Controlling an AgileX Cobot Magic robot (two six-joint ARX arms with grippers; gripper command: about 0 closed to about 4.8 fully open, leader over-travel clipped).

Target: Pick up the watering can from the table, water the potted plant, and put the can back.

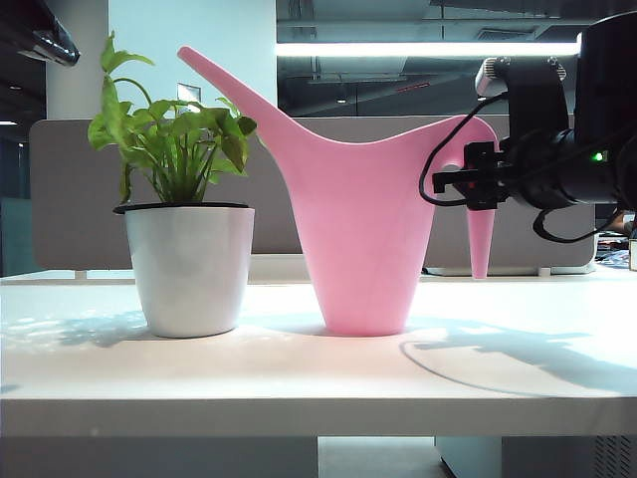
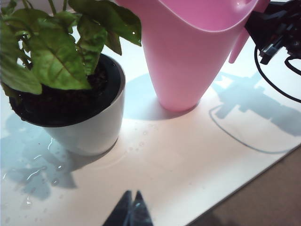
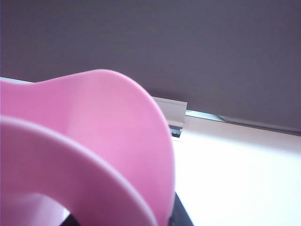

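The pink watering can stands upright on the white table, its long spout slanting up over the potted plant just to its left. My right gripper reaches in level from the right and is shut on the can's arched handle. In the right wrist view the pink handle fills the space between the dark fingers. My left gripper hovers shut and empty over the table's near side, in front of the white pot and the can.
Small water drops lie on the tabletop beside the pot. A grey partition stands behind the table. The table's front edge runs across the exterior view. A black cable loops from the right arm.
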